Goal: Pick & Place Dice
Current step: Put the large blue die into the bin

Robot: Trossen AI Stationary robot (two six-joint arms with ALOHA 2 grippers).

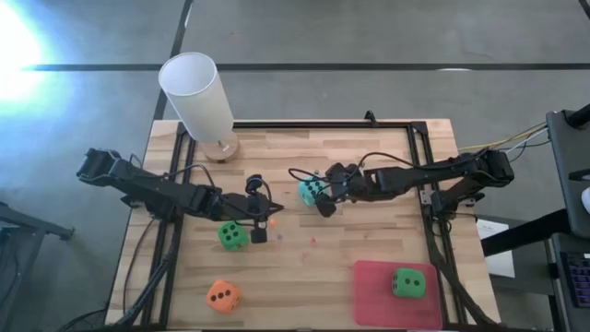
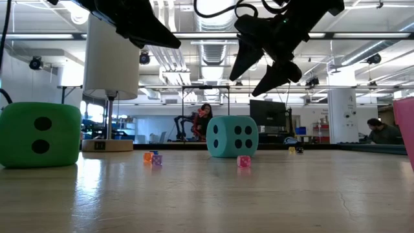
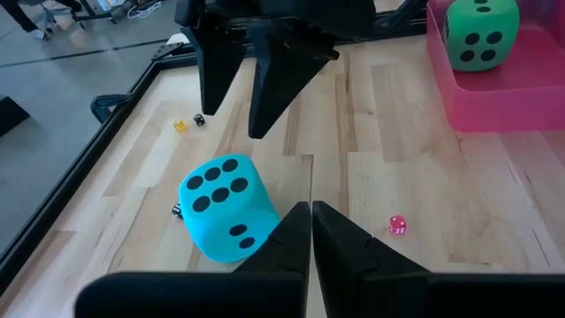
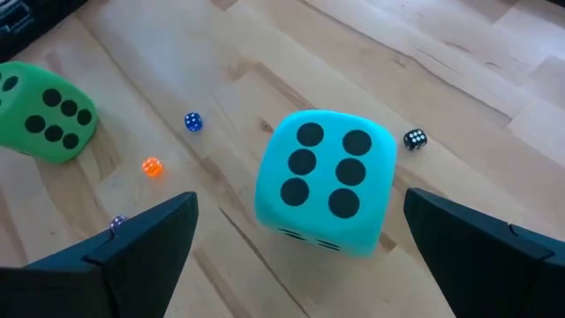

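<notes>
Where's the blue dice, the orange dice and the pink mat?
teal die (image 4: 322, 181), right wrist view, its six-pip face showing.
orange die (image 1: 222, 296), high view, on its top face.
pink mat (image 1: 373, 295), high view, at bottom right under a green die.

Right gripper (image 1: 320, 197) at desk centre, arm stretched in from right, jaws wide open, pointing down. Left gripper (image 1: 257, 224) reaches in from left, jaws closed together, empty.

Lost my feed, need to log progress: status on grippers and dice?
Right gripper open, poised over teal die, not touching. Left gripper shut, idle beside green die. Another green die on pink mat. Nothing blocking.
</notes>
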